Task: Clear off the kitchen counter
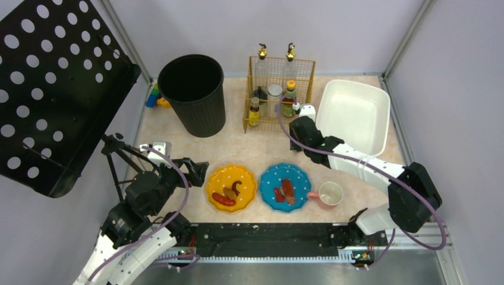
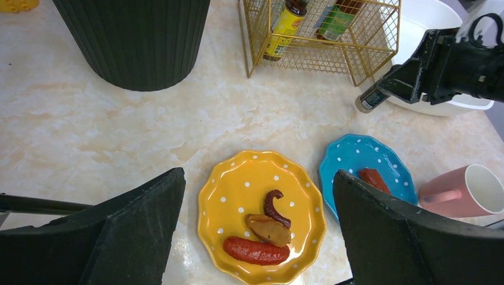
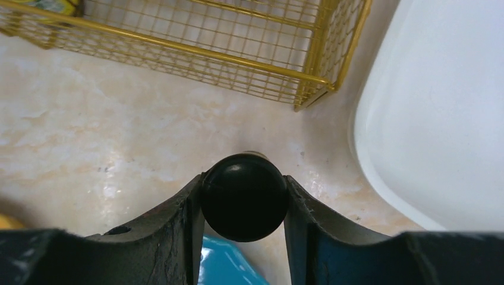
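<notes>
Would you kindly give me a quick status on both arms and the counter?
Left gripper open, near yellow plate. Right gripper shut on small bottle, beside wire rack. Counter not yet cleared: blue plate, mug, bin.

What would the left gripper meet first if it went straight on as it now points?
Likely the wire rack, beyond the left gripper's open fingers; depth is uncertain.

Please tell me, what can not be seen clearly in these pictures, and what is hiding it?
Right wrist view: the black-capped object in the right gripper shows only its cap, which hides the body.
Left wrist view: a finger of the left gripper covers most of the blue plate.
Top view: the black bin hides part of the coloured toys; labels in the gold rack are too small.
</notes>
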### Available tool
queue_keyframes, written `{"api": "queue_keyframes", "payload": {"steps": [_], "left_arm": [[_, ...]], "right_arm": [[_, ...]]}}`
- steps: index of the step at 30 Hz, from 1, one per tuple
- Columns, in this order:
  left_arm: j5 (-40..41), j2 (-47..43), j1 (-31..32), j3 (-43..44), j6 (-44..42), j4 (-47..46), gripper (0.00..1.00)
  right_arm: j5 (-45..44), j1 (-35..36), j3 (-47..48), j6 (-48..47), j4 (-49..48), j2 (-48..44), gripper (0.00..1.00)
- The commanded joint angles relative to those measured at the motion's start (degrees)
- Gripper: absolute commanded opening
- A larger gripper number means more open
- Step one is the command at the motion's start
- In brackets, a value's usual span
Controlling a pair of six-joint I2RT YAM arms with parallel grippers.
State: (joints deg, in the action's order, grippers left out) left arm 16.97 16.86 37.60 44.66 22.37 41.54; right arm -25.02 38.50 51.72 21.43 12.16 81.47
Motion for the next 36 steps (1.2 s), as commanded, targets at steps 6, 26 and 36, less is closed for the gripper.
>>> {"api": "queue_keyframes", "payload": {"steps": [6, 26, 36], "left_arm": [[0.43, -0.37, -0.25, 0.08, -0.39, -2.6, 0.98], [0.78, -0.57, -0.25, 0.1, -0.3, -2.54, 0.98], [0.67, -0.28, -0.23, 0.14, -0.39, -2.6, 0.98]], "right_arm": [[1.29, 4.3, 8.89, -2.7, 4.69, -9.47, 0.09], [-1.67, 2.43, 27.68, -6.33, 0.04, 7.77, 0.08], [-0.55, 0.51, 32.36, -6.38, -1.83, 16.68, 0.08]]}}
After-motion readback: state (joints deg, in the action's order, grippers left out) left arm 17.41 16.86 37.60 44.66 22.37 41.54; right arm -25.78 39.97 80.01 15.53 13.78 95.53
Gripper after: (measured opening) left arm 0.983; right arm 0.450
